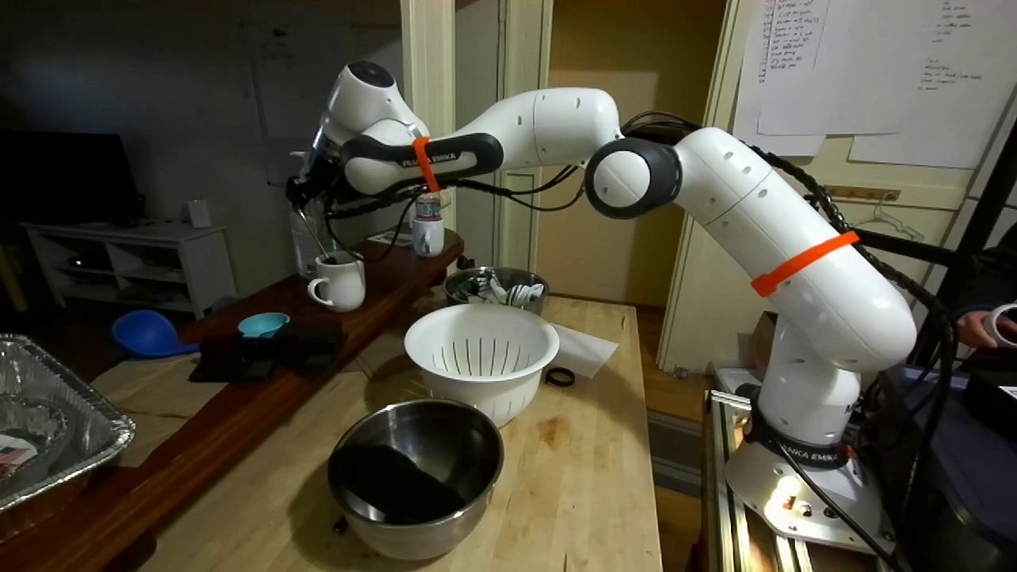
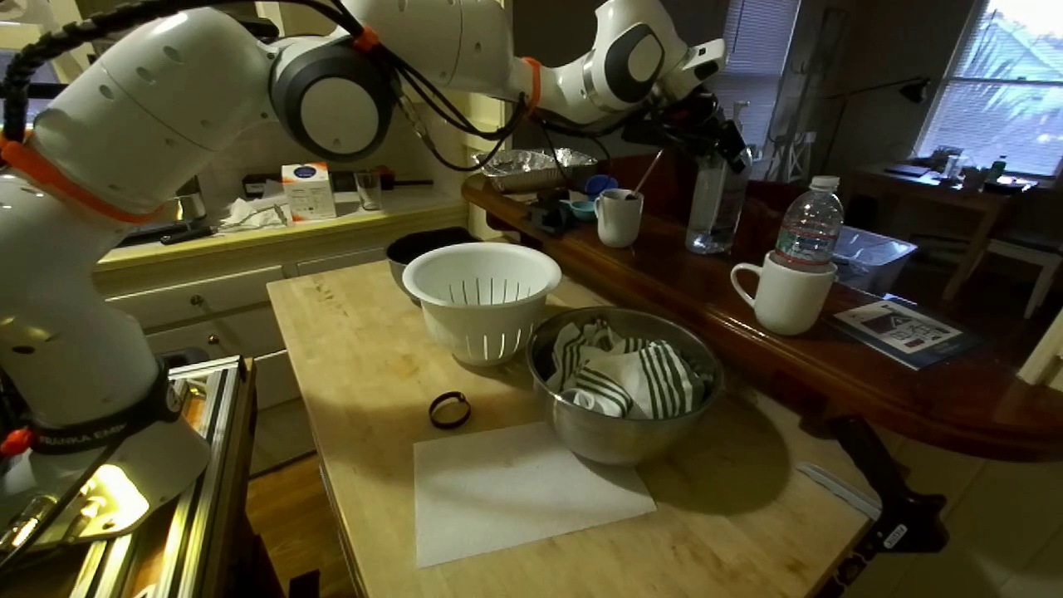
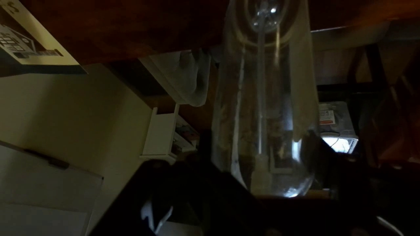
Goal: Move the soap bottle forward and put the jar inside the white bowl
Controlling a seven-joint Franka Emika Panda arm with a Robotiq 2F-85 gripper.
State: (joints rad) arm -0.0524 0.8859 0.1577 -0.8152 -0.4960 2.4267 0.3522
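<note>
The soap bottle, tall and clear with a white pump head, is on the raised brown wooden ledge; its base appears to touch the wood. It also shows in an exterior view and in the wrist view. My gripper has its black fingers against both sides of the bottle near its top, so it looks shut on it. The gripper also shows in an exterior view. The white bowl, ribbed and slotted, stands on the light wood table and shows in an exterior view. I cannot make out the jar.
A white mug with a utensil stands beside the bottle on the ledge. Another white mug holds a water bottle. A steel bowl with striped cloth and another steel bowl flank the white bowl. A teal cup is on the ledge.
</note>
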